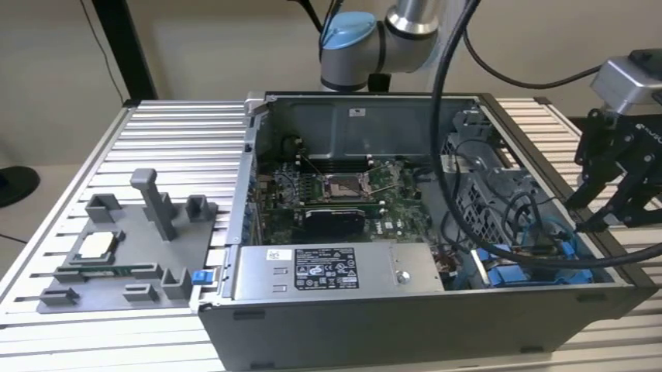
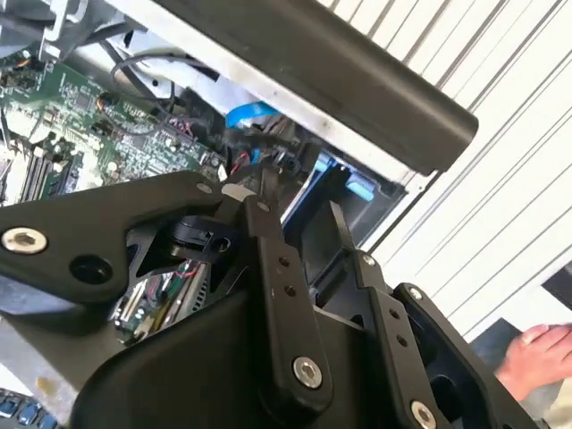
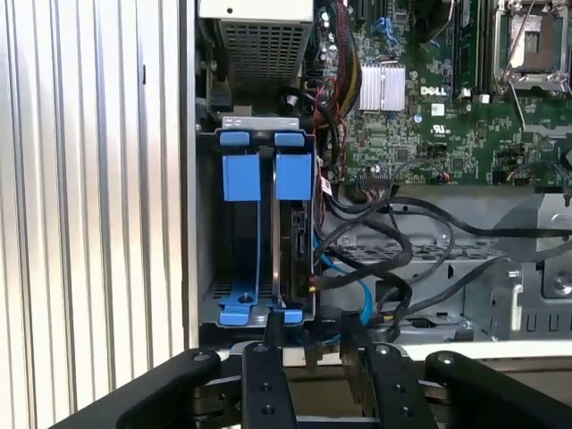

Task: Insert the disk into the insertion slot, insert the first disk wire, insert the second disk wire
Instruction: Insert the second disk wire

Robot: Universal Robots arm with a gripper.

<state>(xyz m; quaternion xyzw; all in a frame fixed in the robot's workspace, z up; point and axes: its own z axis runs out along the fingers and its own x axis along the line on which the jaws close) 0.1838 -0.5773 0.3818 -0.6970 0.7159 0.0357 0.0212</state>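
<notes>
blue-framed disk [image 3: 295, 237] stands on edge in the insertion slot [image 3: 259, 122], long axis toward the spread, empty claw [image 3: 311, 329].

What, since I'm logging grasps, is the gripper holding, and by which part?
Nothing is held: the gripper is open, with nothing between its fingers.

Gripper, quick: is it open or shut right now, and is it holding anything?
Gripper: open, fingers apart, holding nothing.
Person's hand: cannot tell whether it holds anything.
</notes>
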